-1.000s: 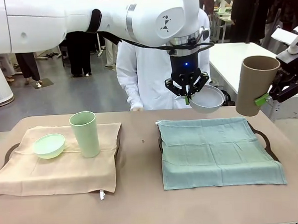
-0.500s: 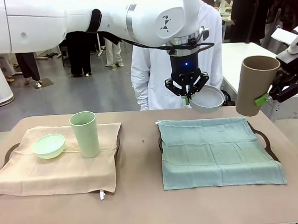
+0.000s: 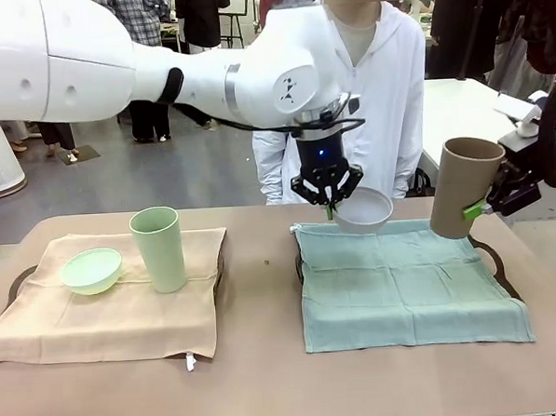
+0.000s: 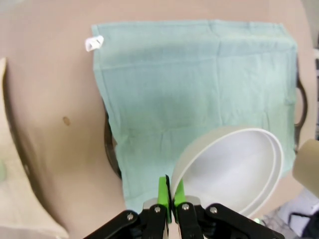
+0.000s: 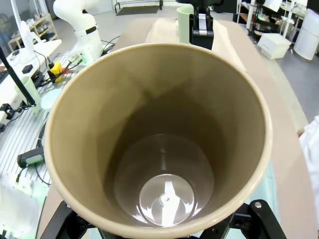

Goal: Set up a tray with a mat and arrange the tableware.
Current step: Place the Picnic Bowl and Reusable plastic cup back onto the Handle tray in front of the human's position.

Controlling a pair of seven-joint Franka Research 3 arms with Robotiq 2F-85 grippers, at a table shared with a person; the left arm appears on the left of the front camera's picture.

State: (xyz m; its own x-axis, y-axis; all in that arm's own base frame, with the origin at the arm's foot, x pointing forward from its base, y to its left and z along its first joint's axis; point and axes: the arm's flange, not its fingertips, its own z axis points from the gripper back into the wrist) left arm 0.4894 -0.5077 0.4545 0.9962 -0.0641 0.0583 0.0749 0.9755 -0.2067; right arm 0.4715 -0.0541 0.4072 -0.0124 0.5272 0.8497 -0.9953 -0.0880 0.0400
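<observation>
My left gripper [image 3: 331, 205] reaches across the middle, shut on the rim of a white bowl [image 3: 363, 211] that hangs tilted well above the far edge of the teal mat [image 3: 408, 280]. In the left wrist view the green pads [image 4: 163, 190] pinch the bowl [image 4: 234, 169] rim over the mat [image 4: 194, 89]. My right gripper [image 3: 476, 209] is shut on a tan-brown tumbler [image 3: 462, 187], upright in the air over the tray's far right corner. The right wrist view looks down into that empty tumbler [image 5: 164, 144]. A mint bowl [image 3: 92, 270] and a pale green tumbler [image 3: 159, 249] stand on the beige mat [image 3: 116, 314].
The teal mat covers a dark tray whose handle [image 3: 485, 250] shows at the right. The beige mat lies on a second tray [image 3: 19, 277] at the left. A person in a white top [image 3: 384, 100] stands at the far side, behind the bowl.
My left arm has come down and leftward with the white bowl, still well above the teal mat. My right arm has lowered the tan tumbler a little. The person has shifted right.
</observation>
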